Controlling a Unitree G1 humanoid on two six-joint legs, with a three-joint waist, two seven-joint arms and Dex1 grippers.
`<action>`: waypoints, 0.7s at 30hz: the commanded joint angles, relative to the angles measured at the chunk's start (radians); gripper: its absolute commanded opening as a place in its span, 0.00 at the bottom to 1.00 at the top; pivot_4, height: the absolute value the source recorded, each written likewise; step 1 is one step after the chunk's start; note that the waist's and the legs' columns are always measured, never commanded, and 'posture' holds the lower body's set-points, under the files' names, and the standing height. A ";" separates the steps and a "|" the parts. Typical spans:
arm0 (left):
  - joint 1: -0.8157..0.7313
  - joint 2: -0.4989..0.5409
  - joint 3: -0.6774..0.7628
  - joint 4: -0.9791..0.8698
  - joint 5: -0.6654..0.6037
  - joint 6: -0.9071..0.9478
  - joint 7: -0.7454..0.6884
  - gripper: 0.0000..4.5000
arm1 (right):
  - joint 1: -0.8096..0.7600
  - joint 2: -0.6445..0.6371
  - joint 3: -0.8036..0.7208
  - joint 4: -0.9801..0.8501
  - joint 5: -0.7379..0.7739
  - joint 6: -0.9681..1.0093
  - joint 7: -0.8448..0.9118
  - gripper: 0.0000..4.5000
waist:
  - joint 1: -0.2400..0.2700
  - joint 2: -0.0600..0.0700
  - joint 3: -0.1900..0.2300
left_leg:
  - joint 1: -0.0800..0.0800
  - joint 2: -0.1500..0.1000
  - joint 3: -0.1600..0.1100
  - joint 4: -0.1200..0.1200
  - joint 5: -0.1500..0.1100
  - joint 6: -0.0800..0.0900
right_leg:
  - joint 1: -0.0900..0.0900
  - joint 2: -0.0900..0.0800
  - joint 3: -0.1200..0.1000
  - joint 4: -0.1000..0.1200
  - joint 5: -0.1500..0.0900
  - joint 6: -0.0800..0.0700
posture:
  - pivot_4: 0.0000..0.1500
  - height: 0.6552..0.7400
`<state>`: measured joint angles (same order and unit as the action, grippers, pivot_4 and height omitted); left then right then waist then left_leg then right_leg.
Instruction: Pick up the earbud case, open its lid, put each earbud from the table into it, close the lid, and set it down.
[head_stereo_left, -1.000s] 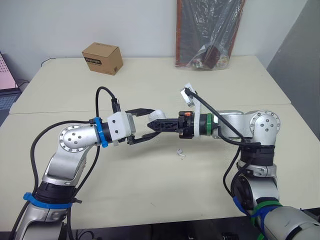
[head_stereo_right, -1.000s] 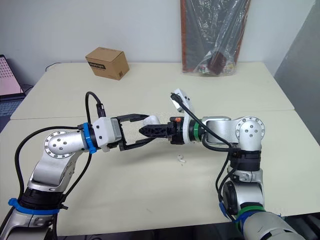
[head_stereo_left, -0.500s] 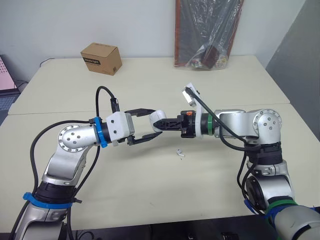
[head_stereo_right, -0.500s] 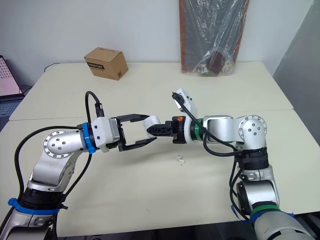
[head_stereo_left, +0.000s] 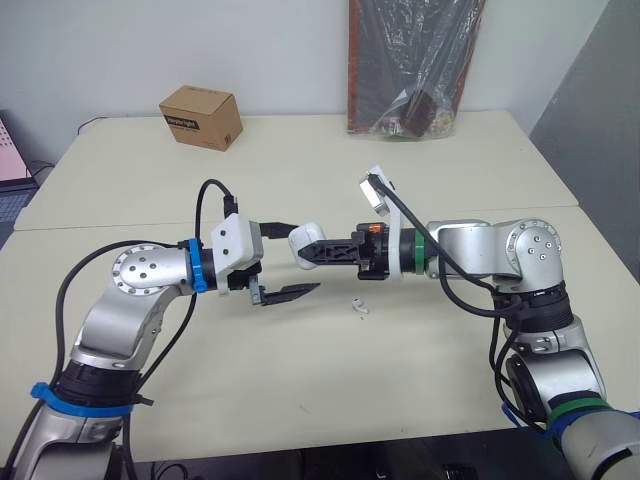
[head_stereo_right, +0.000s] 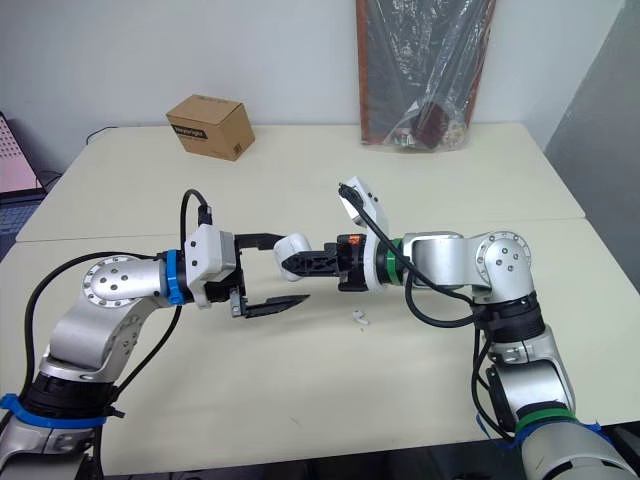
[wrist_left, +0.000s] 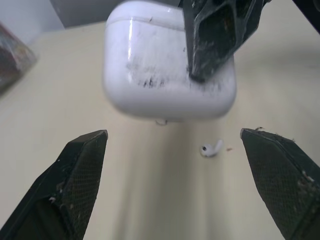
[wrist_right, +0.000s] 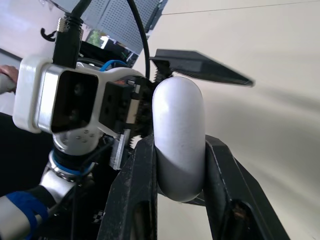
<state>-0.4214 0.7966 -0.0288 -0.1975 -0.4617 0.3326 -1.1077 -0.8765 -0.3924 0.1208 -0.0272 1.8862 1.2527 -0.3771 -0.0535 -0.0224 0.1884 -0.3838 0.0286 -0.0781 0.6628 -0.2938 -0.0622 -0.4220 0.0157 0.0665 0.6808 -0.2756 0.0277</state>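
— Two arms meet over the middle of the table (head_stereo_left: 300, 390). Which one has the earbud case (wrist_right: 177, 125)?

— The right gripper (head_stereo_left: 322, 250). Its two black fingers (wrist_right: 136, 200) are clamped on the white case from either side, and the case sticks out past the fingertips, held in the air above the tabletop.

— Lid up or down?

— Down. The seam runs round it and the case looks closed, with dark scuffs on the shell.

— And the left gripper (wrist_left: 172, 135)?

— Spread wide. Its fingers (wrist_left: 80, 170) stand apart on either side of the case, one higher and one lower as I see it from here, and neither touches the case. The case hangs just in front of that gap.

— Where's the earbud (head_stereo_left: 360, 307)?

— One lies on the table near the middle, a little toward the near edge, below the right wrist and apart from both grippers.

— Anything else on there?

— A cardboard box (head_stereo_left: 201, 116) sits toward the far left corner, well apart from the arms. A plastic bag (head_stereo_left: 415, 70) with dark contents leans against the wall at the far edge, right of centre.
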 joint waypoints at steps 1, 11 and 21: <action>-0.095 0.055 0.040 0.032 -0.096 0.230 -0.013 1.00 | -0.070 -0.041 0.022 -0.064 -0.107 0.037 0.116 0.18 | 0.000 0.000 0.000 | 0.000 0.000 0.000 0.000 0.000 0.000 | 0.000 0.000 -0.001 0.000 0.000 0.000 | 1.00 1.00; -0.266 0.111 -0.044 0.096 -0.146 0.451 -0.161 1.00 | -0.201 -0.194 0.296 -0.282 -0.741 -0.006 0.707 0.18 | -0.002 0.001 0.001 | -0.001 0.000 -0.002 0.000 0.000 0.000 | -0.001 0.001 -0.003 -0.001 0.000 0.000 | 1.00 1.00; -0.299 0.106 -0.100 0.089 -0.087 0.414 -0.223 0.82 | -0.234 -0.126 0.334 -0.252 -0.995 -0.041 0.903 0.18 | -0.002 0.001 0.001 | -0.001 0.000 -0.002 0.000 0.000 0.000 | -0.001 0.000 -0.002 0.000 0.000 0.000 | 1.00 1.00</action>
<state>-0.6913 0.8951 -0.1330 -0.0744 -0.5388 0.7598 -1.3050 -1.0808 -0.5313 0.4619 -0.2607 0.9147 1.2395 0.4925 -0.0551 -0.0212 0.1891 -0.3849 0.0285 -0.0797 0.6633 -0.2937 -0.0619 -0.4232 0.0160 0.0643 0.6807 -0.2760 0.0276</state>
